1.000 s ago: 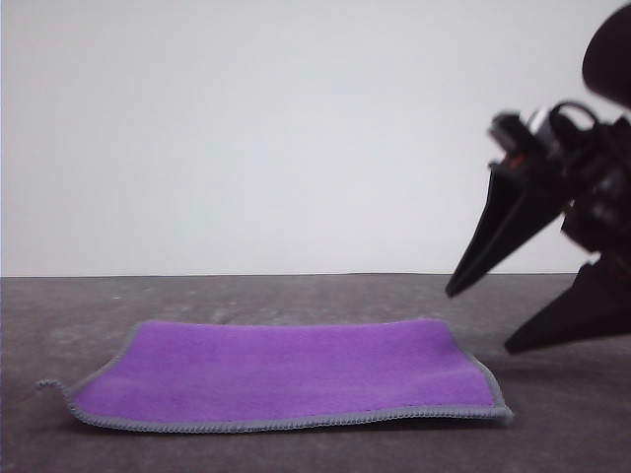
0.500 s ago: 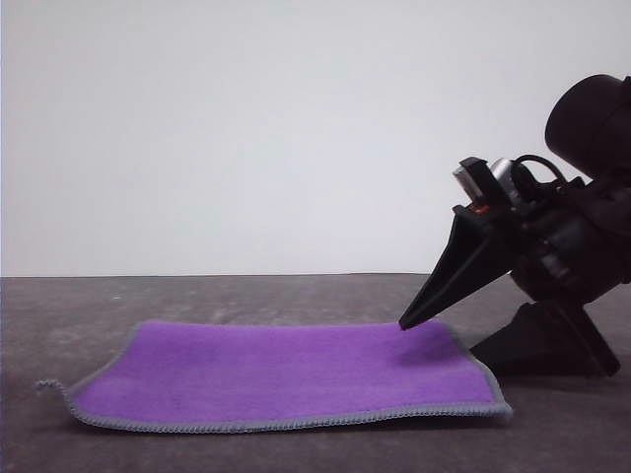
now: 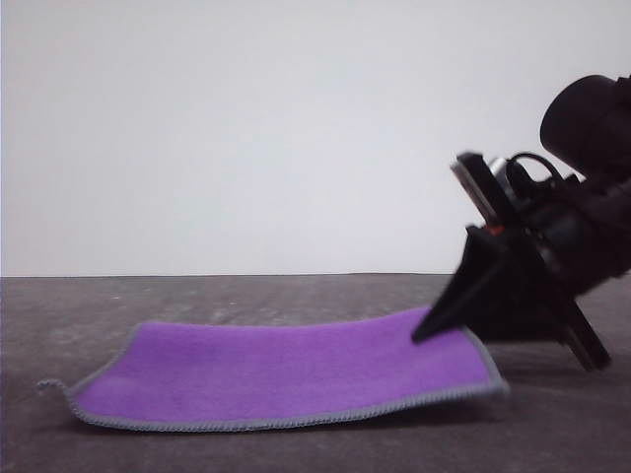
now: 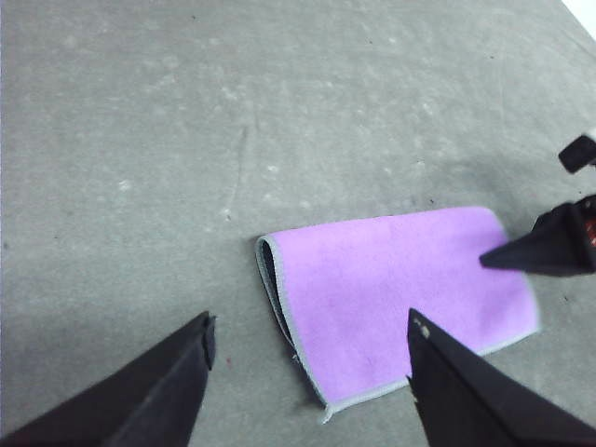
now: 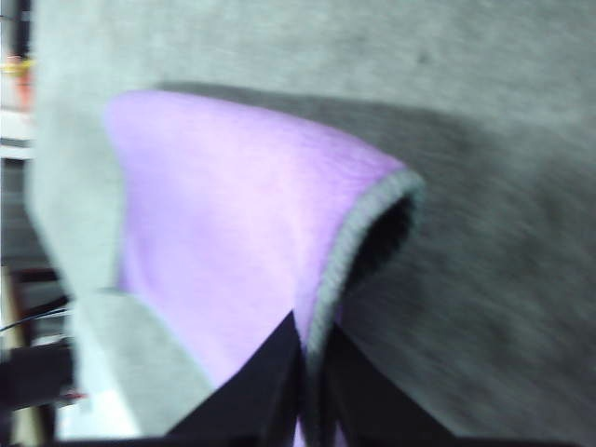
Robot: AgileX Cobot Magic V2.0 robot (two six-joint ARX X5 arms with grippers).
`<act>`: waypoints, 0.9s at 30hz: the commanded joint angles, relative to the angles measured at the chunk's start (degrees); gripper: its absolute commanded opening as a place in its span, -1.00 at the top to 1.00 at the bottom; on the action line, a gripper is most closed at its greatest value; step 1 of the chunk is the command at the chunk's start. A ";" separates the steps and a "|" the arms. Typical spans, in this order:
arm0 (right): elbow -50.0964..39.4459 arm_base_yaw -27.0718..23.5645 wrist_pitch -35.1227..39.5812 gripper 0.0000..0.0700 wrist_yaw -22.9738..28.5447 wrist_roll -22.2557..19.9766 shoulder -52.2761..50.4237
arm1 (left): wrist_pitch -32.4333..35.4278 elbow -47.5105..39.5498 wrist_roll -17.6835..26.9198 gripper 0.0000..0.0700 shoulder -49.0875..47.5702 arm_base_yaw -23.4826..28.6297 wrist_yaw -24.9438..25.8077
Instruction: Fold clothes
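Note:
The clothes (image 3: 286, 370) are one small purple cloth with grey stitched edging, lying purple side up on the dark grey table (image 3: 296, 291). My right gripper (image 3: 424, 333) is shut on its right edge, which hangs slightly off the table. In the right wrist view the black fingers (image 5: 279, 372) pinch the grey hem, and the cloth (image 5: 223, 214) arches away with a dark gap under it. My left gripper (image 4: 312, 321) hovers open above the cloth (image 4: 400, 279), whose far end curls to show dark grey. The right gripper (image 4: 494, 261) tip touches the cloth's other end.
A plain white wall (image 3: 246, 138) stands behind the table. Bare grey tabletop (image 4: 186, 140) surrounds the cloth on all sides.
My right gripper came down and leftward from above the table to the cloth's right edge, shut on it, and raised that edge a little. The rest of the cloth stays flat.

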 commanded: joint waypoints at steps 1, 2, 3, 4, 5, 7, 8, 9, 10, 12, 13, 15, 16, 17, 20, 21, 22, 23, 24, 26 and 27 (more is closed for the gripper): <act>2.38 1.10 0.75 1.00 -2.03 1.06 0.01 | 0.61 0.31 0.07 -0.12 0.13 -0.26 -0.15; 3.22 1.79 0.75 1.00 -2.87 1.45 0.01 | 0.63 0.31 0.07 -0.12 0.13 -0.26 -0.15; 4.02 2.53 0.74 1.00 -3.12 1.68 0.01 | 0.63 0.31 0.07 -0.12 0.13 -0.26 -0.15; 4.81 3.38 0.73 1.00 -3.19 1.91 0.02 | 0.63 0.31 0.07 -0.12 0.14 -0.26 -0.15; 5.61 4.39 0.73 1.00 -3.13 2.15 0.03 | 0.63 0.31 0.07 -0.12 0.15 -0.26 -0.15; 7.58 7.01 0.75 1.00 -2.23 3.10 0.38 | 0.61 0.31 0.04 -0.12 0.13 -0.26 -0.15; 8.65 8.43 0.75 1.00 -1.38 3.51 0.70 | 0.63 0.31 0.04 -0.12 0.13 -0.26 -0.15; 9.62 9.70 0.75 1.00 -0.43 3.63 1.06 | 0.63 0.31 0.04 -0.12 0.13 -0.26 -0.15; 10.66 11.03 0.76 1.00 0.43 3.71 1.60 | 0.63 0.31 0.04 -0.12 0.13 -0.26 -0.15; 12.85 13.57 0.78 1.00 1.51 3.81 3.23 | 0.63 0.31 0.06 -0.12 0.13 -0.26 -0.15; 13.94 14.68 0.77 1.00 1.78 3.84 4.25 | 0.63 0.31 0.07 -0.12 0.13 -0.26 -0.15; 16.12 16.64 0.78 1.00 2.05 3.86 6.60 | 0.63 0.31 0.07 -0.12 0.13 -0.26 -0.15; 17.15 17.47 0.79 1.00 2.06 3.86 7.87 | 0.63 0.31 0.07 -0.12 0.13 -0.26 -0.15; 18.23 18.34 0.79 1.00 2.07 3.86 9.25 | 0.63 0.31 0.07 -0.12 0.13 -0.26 -0.15; 20.94 20.25 0.85 1.00 2.87 3.84 12.97 | 0.63 0.31 0.07 -0.12 0.13 -0.26 -0.15; 21.64 20.72 0.93 1.00 3.49 3.82 13.90 | 0.63 0.31 0.07 -0.12 0.13 -0.26 -0.15; 22.22 21.15 1.37 1.00 4.03 3.85 14.83 | 0.63 0.31 0.07 -0.12 0.13 -0.26 -0.15; 22.71 21.57 2.24 1.00 4.44 3.93 15.83 | 0.63 0.31 0.07 -0.12 0.13 -0.26 -0.15; 22.96 21.87 3.30 0.98 4.55 4.65 16.58 | 0.63 0.31 0.07 -0.12 0.13 -0.26 -0.15; 23.24 22.21 5.22 0.69 4.57 6.59 17.82 | 0.63 0.31 0.07 -0.12 0.13 -0.26 -0.15; 23.26 22.24 6.00 0.39 4.61 7.20 18.25 | 0.63 0.31 0.07 -0.12 0.13 -0.26 -0.15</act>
